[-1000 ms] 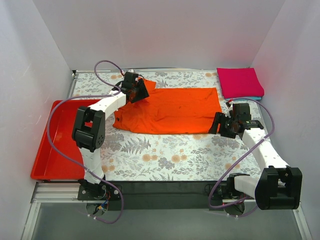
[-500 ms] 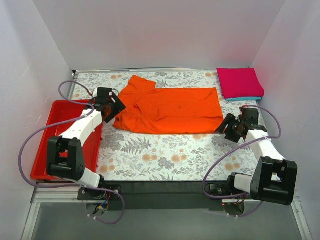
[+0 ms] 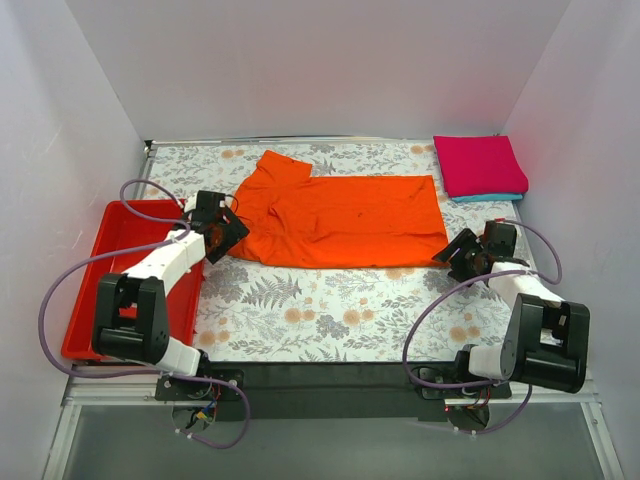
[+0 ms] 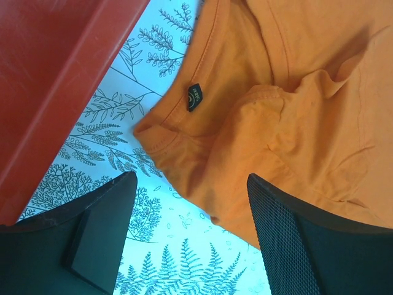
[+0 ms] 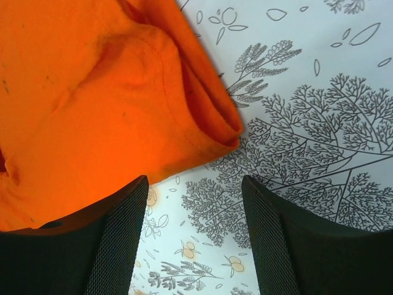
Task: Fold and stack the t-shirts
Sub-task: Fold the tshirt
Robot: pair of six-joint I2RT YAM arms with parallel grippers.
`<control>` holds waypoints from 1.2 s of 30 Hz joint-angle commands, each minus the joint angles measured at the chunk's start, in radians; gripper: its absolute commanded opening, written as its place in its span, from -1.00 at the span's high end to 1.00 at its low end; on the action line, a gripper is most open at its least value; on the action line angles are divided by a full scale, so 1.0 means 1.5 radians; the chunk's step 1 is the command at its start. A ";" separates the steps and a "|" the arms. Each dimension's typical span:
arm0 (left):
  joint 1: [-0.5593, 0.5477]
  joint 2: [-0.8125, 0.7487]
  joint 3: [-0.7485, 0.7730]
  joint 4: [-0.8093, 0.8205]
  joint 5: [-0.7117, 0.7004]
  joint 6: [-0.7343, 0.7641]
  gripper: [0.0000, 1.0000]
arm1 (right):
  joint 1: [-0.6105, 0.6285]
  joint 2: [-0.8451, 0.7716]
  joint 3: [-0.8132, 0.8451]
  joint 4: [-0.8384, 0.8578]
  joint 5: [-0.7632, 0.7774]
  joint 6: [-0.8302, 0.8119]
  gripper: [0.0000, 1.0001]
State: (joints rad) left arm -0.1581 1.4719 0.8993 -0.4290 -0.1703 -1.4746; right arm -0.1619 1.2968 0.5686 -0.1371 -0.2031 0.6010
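The orange t-shirt (image 3: 340,220) lies folded lengthwise on the flowered cloth, one sleeve sticking out at the back left. My left gripper (image 3: 232,232) is open and empty just off its near left corner; the left wrist view shows the collar with its label (image 4: 194,97) ahead of the left gripper (image 4: 191,200). My right gripper (image 3: 452,250) is open and empty at the shirt's near right corner (image 5: 215,126), with the right gripper (image 5: 195,200) low over the cloth. The magenta-pink tee (image 3: 478,165) lies folded on the teal one (image 3: 490,197) at the back right.
A red plastic tray (image 3: 95,300) sits at the left edge of the table, its wall close beside my left gripper (image 4: 55,92). White walls enclose the table on three sides. The flowered tablecloth (image 3: 340,310) spreads in front of the shirt.
My left gripper let go of the shirt's sleeve at the back and swung down to the near left corner. My right gripper moved slightly toward the shirt's near right corner.
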 commanded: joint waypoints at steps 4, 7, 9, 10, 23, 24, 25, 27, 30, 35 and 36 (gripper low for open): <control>0.003 0.011 -0.026 0.017 -0.010 -0.011 -0.34 | -0.022 0.013 -0.038 0.121 0.013 0.067 -0.13; 0.003 0.021 -0.026 0.018 -0.001 -0.010 -0.34 | -0.026 0.027 -0.047 0.138 0.010 0.075 -0.09; 0.003 0.029 -0.027 0.018 -0.002 -0.012 -0.34 | -0.028 0.035 -0.052 0.144 0.010 0.078 -0.07; 0.003 0.031 -0.029 0.019 -0.004 -0.012 -0.34 | -0.028 0.036 -0.053 0.152 0.006 0.080 -0.06; 0.003 0.040 -0.030 0.026 -0.012 -0.010 -0.27 | -0.042 0.070 -0.048 0.167 0.021 0.086 0.39; 0.003 0.039 -0.030 0.026 -0.012 -0.009 -0.28 | -0.044 0.070 -0.048 0.167 0.017 0.086 0.50; 0.003 0.037 -0.030 0.025 -0.011 -0.010 -0.27 | -0.049 0.069 -0.049 0.167 0.016 0.085 0.60; 0.003 0.037 -0.033 0.025 -0.009 -0.010 -0.27 | -0.056 0.060 -0.053 0.167 0.017 0.085 0.82; 0.003 0.041 -0.036 0.026 0.000 -0.015 -0.27 | -0.065 0.056 -0.051 0.167 0.015 0.079 0.97; 0.003 0.049 -0.045 0.029 0.005 -0.020 -0.22 | -0.069 0.073 -0.045 0.166 0.004 0.075 0.97; 0.003 0.048 -0.046 0.030 0.006 -0.020 -0.20 | -0.069 0.074 -0.045 0.166 0.002 0.075 0.97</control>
State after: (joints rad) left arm -0.1581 1.5352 0.8471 -0.3870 -0.1596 -1.4940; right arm -0.2562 1.3987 0.4934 0.1047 -0.2050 0.7292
